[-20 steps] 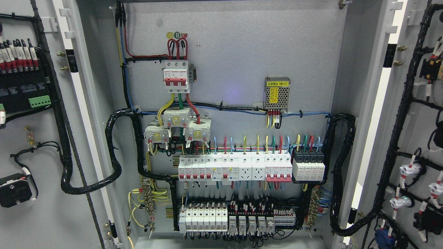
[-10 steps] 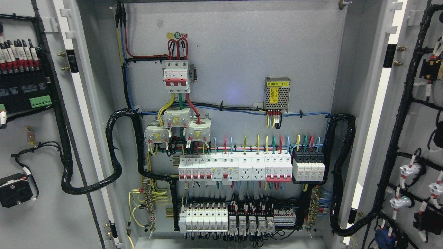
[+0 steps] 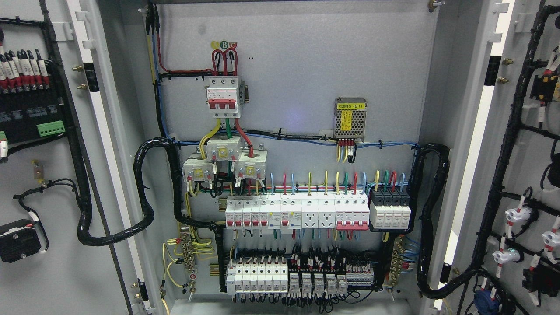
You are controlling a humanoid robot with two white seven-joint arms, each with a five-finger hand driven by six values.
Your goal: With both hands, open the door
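The head view, the only one, shows an electrical cabinet already standing wide open, and neither robot hand nor arm appears anywhere in it, so whether the fingers are released, clenched or grasping cannot be told. Taking the back panel (image 3: 297, 78) as the landmark: the left door (image 3: 52, 271) is swung out to its left, inner face toward the camera, carrying a black terminal block (image 3: 26, 113) and a looped black cable harness (image 3: 131, 218). The right door (image 3: 520, 144) is swung out to the panel's right, its inner face laced with black wiring and white connectors (image 3: 516, 216). Both doors run with their long axis vertical, their hinge edges next to the cabinet frame. Low on the panel sit a row of breakers (image 3: 297, 212) and a second row of terminals (image 3: 302, 275). With no hand visible, which one is nearer either door cannot be judged; the task looks essentially complete, and the room in front of the panel is unobstructed.
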